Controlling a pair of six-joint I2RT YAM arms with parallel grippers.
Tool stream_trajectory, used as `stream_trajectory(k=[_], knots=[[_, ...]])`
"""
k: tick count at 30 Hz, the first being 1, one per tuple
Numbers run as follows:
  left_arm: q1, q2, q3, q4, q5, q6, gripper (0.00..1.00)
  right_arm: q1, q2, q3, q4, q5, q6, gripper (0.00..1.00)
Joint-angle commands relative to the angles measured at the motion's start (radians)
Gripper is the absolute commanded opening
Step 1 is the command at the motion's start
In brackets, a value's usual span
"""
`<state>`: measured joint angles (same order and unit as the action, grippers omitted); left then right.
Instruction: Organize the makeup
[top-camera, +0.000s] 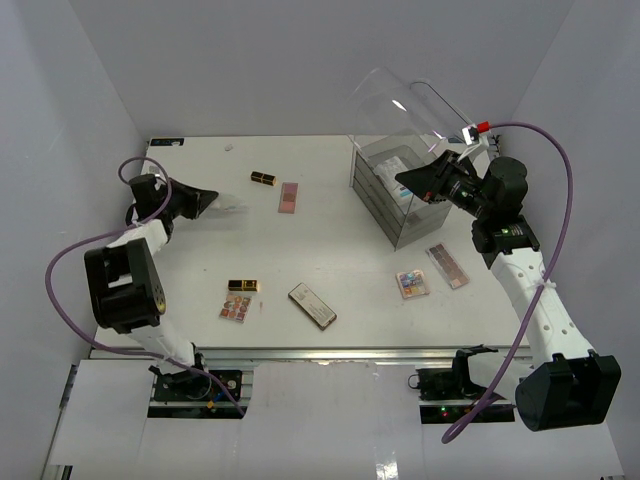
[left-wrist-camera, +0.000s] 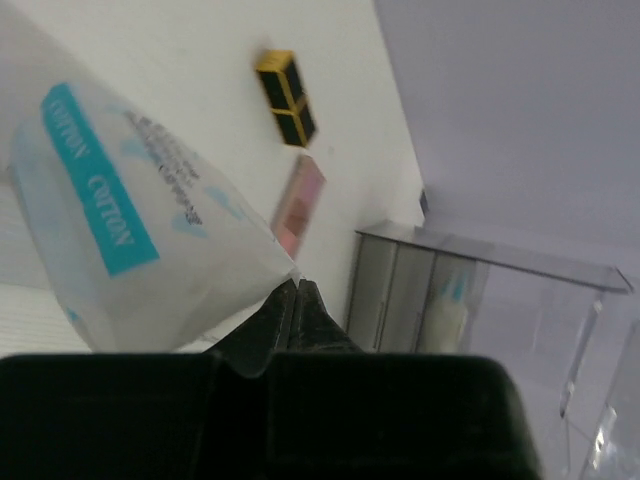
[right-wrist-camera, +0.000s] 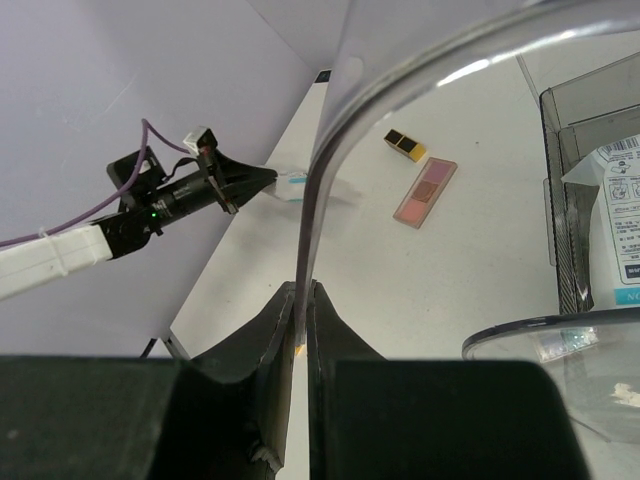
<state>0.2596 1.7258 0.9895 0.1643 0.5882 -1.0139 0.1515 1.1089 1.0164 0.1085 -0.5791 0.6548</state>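
Left wrist: left end effector (left-wrist-camera: 298, 300) (closed) pinches packet (left-wrist-camera: 130, 230).

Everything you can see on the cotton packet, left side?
The packet is a soft, translucent white plastic pouch with a teal stripe reading COTTON twice and fine blue print beside it. The left hand is shut on its edge, pinching the film. It is tilted, at the far left of the table. It is lifted clear.
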Motion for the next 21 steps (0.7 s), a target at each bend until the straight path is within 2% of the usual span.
stream_trajectory(k=[1,10,16,21], knots=[[-0.06,-0.157,-0.047,0.086,0.112,-0.015,0.0,-0.013,-0.048,0.017,0.125,0.01,-0.02,0.11],[-0.265,-0.259,-0.12,0.155,0.113,-0.095,0.0,-0.021,-0.06,0.019,0.12,0.01,-0.02,0.11],[-0.424,-0.246,-0.126,0.178,0.054,-0.103,0.0,-0.028,-0.068,0.013,0.119,0.01,-0.02,0.11],[-0.498,-0.195,-0.171,0.181,0.029,-0.07,0.0,-0.031,-0.075,0.006,0.122,0.009,-0.02,0.11]])
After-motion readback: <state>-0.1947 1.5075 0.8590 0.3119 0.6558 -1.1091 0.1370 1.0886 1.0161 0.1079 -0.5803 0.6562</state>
